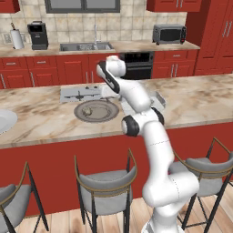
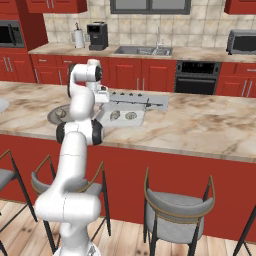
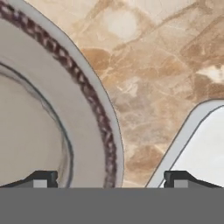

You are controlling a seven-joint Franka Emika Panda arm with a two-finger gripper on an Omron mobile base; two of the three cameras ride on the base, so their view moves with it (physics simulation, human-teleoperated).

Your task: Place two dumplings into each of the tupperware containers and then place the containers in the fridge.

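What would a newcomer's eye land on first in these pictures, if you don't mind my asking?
Probably the white arm bending over the marble counter, its open gripper above the gap between the round grey plate and a clear tupperware container. The container holds two dumplings; one more lies on the plate. Red cupboards frame everything.

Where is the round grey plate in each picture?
Left base view: plate sits mid-left on the counter, left of the arm.
Right base view: plate peeks out at the left, behind the arm.
Hand view: its patterned rim curves down the left side.
Shared landmark: the marbled counter.
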